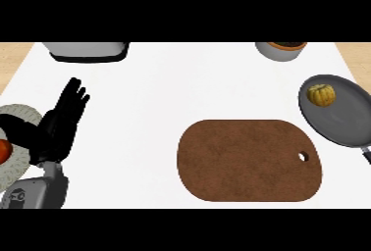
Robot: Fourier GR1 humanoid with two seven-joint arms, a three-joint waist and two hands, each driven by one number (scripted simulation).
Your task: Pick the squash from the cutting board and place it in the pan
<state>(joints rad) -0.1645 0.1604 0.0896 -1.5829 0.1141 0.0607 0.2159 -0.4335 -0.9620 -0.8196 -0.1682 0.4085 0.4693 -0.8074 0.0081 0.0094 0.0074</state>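
Sitting in the round dark-grey metal pan (340,122) at two o'clock, the small ribbed yellow squash (322,95) looks light, stiff, best gripped across its middle, while the black left hand (62,120), nine o'clock, holds nothing, fingers straight.

Nothing readable here tbh, no words, numbers or brand names on anything on the counter (181,88). The left forearm (42,188) has a small dark mark (16,196), but I can't make it out.
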